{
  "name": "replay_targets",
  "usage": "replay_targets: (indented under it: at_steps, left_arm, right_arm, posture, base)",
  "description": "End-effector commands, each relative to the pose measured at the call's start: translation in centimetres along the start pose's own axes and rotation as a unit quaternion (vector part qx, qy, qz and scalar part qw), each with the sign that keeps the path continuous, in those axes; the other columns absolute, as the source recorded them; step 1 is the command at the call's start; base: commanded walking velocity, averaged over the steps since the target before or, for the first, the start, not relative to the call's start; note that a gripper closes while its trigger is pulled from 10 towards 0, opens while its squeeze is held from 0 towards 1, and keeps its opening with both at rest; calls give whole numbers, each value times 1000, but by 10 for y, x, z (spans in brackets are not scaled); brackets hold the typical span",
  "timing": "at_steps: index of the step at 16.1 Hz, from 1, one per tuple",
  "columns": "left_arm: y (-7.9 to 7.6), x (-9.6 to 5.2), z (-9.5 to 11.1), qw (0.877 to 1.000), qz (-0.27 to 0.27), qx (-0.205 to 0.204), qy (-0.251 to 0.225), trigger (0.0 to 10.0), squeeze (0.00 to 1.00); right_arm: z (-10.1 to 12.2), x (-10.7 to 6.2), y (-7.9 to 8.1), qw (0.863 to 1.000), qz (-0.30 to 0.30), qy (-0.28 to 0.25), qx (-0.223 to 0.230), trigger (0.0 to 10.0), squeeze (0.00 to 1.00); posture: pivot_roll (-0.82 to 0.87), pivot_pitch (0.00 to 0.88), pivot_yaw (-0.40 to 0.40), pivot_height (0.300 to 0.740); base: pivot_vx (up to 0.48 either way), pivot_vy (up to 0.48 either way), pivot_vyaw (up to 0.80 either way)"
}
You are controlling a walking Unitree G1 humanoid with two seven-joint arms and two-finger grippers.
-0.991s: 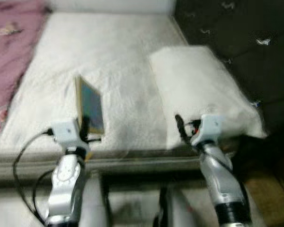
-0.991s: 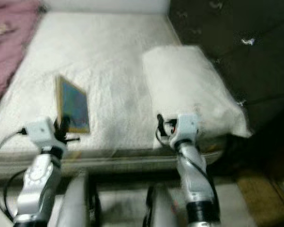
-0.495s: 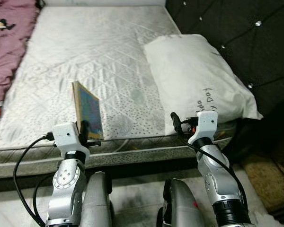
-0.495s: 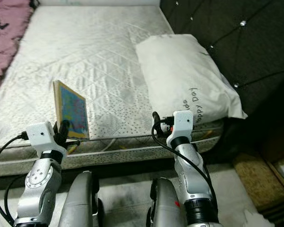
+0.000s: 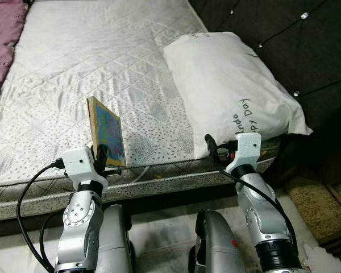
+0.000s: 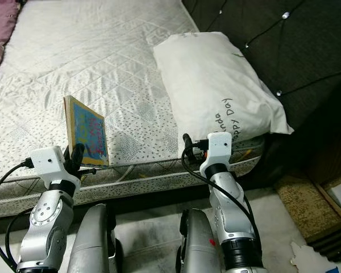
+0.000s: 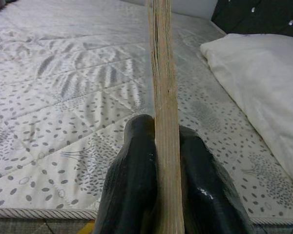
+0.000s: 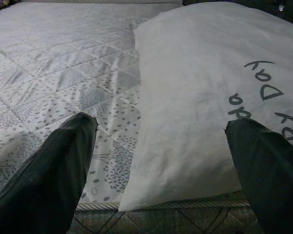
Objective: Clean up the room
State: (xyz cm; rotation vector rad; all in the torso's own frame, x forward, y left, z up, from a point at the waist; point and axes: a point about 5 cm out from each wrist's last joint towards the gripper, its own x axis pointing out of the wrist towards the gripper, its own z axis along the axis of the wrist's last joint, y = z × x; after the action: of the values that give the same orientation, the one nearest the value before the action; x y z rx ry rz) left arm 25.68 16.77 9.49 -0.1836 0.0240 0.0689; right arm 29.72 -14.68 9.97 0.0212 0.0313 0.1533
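Note:
A thin book with a colourful cover point(image 5: 106, 129) stands upright over the near edge of the white quilted mattress point(image 5: 74, 62). My left gripper point(image 5: 102, 157) is shut on its lower edge. In the left wrist view the book's edge point(image 7: 161, 83) runs straight up between the black fingers point(image 7: 132, 180). My right gripper point(image 5: 211, 147) is open at the mattress edge, just in front of a white pillow point(image 5: 227, 79) with writing on it. In the right wrist view its two fingers point(image 8: 53, 165) stand wide apart with the pillow point(image 8: 195, 87) beyond them.
A dark tufted headboard point(image 5: 284, 34) runs along the right side of the bed. A pink blanket point(image 5: 0, 28) lies at the far left. A brown mat point(image 5: 318, 199) is on the floor at the right, and the mattress side point(image 5: 159, 176) runs below both grippers.
The whole picture has sharpened and shifted as the camera moved; the pink blanket has slid toward the left edge. Both arms keep their pose, the book still in the left gripper.

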Motion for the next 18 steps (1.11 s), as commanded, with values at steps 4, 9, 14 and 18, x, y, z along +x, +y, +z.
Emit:
replay_targets:
  at_steps: [4,9,14,18]
  left_arm:
    - [-3,0,11,1000,-11,-1,-29,10000,0]
    - [-5,1,10,1000,-18,-3,-25,10000,0]
    - [-9,0,3,1000,-21,-14,0,10000,0]
    - [-9,1,2,1000,-24,-19,5,10000,0]
  right_arm:
    - [1,1,-3,1000,-3,-1,-6,10000,0]
    - [1,3,-5,1000,-6,-2,-11,10000,0]
    - [2,4,-9,1000,-13,-3,-17,10000,0]
    - [0,3,-9,1000,-8,-4,-26,10000,0]
  posture:
    - [-59,123,-22,580]
    - [-59,123,-22,580]
    - [-61,131,-21,580]
    - [-60,143,-21,570]
  base:
    - [378,0,0]
    - [398,0,0]
    - [87,0,0]
    - [0,0,0]
